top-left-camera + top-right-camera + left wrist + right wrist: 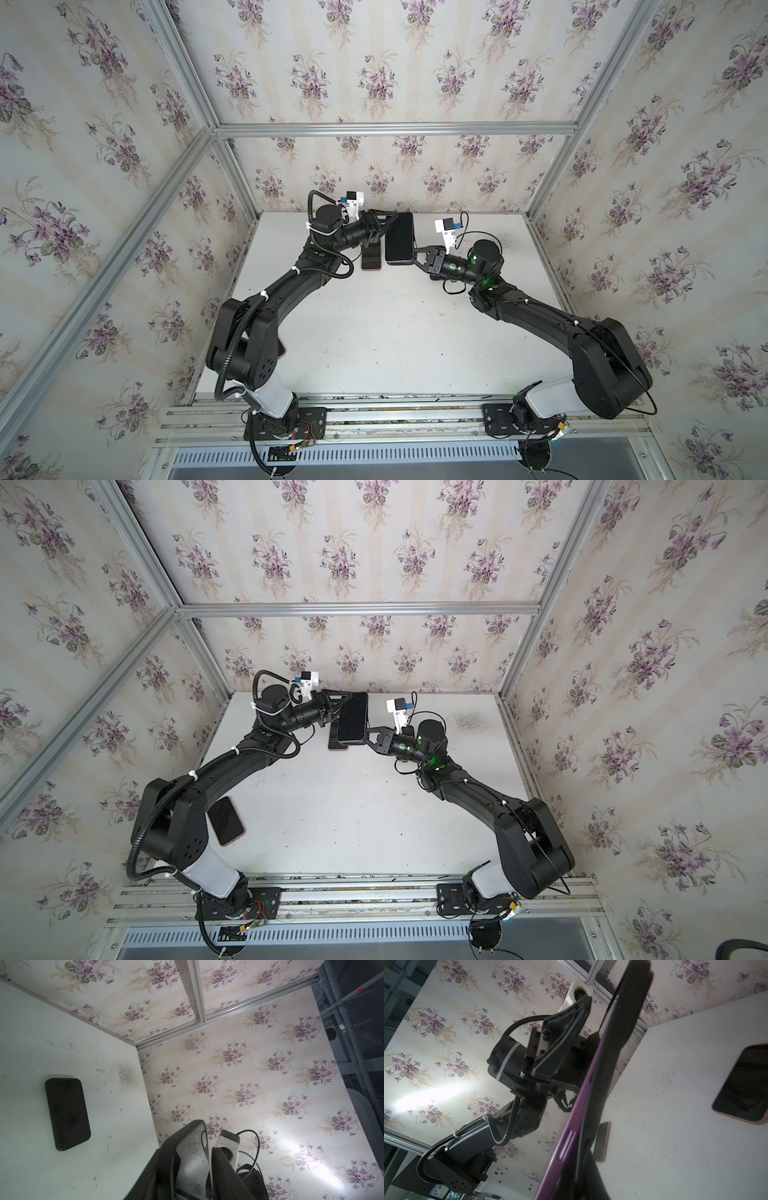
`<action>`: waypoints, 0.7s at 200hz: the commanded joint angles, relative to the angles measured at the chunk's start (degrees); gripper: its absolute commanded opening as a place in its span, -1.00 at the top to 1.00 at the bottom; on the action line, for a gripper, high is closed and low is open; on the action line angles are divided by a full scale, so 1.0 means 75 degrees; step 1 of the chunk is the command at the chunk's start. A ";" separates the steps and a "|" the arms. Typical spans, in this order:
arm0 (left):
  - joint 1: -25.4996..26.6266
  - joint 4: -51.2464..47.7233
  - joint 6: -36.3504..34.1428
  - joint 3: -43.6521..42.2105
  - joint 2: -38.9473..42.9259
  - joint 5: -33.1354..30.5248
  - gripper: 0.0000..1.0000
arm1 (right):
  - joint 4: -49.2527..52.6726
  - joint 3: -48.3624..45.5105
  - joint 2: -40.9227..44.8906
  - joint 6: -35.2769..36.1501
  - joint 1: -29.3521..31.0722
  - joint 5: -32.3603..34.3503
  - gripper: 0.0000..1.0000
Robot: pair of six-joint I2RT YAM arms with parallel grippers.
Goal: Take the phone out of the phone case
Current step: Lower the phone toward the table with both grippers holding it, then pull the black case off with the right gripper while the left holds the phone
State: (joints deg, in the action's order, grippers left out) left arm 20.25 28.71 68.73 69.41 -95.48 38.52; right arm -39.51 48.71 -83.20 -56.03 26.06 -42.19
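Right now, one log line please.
phone: in case, held above table | right gripper: shut on its near corner | left gripper: open at far end

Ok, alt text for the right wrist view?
The right gripper clamps a purple-cased phone, seen edge-on across the frame. The left gripper straddles its far end, open. Two other phones lie on the white table.

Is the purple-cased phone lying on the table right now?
No, the phone is up off the table, pinched at a corner by the right gripper.
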 commanded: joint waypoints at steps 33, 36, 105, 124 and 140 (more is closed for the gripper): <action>0.0136 -0.0275 -0.0520 -0.0009 -0.0332 -0.0388 -0.41 | 0.0356 -0.0100 0.0061 0.0080 -0.0152 0.0103 1.00; 0.0136 -0.0328 -0.0547 0.0011 -0.0335 -0.0412 -0.44 | 0.0357 -0.0121 0.0061 0.0058 -0.0158 0.0106 1.00; 0.0241 -0.2722 -0.2430 0.0671 -0.0182 -0.0834 -0.80 | 0.0205 -0.0405 -0.0196 -0.0348 -0.0362 0.0092 1.00; 0.0263 -0.3706 -0.3351 0.0883 0.0082 -0.1084 -0.83 | 0.0144 -0.0448 -0.0258 -0.0451 -0.0396 0.0080 1.00; 0.0320 -0.4457 -0.4251 0.1069 0.0305 -0.1193 -0.87 | 0.0154 -0.0436 -0.0297 -0.0430 -0.0405 0.0049 1.00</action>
State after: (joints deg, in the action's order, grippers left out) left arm 22.26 5.98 49.80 75.61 -95.22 32.21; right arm -33.17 45.23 -85.23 -58.87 23.11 -41.30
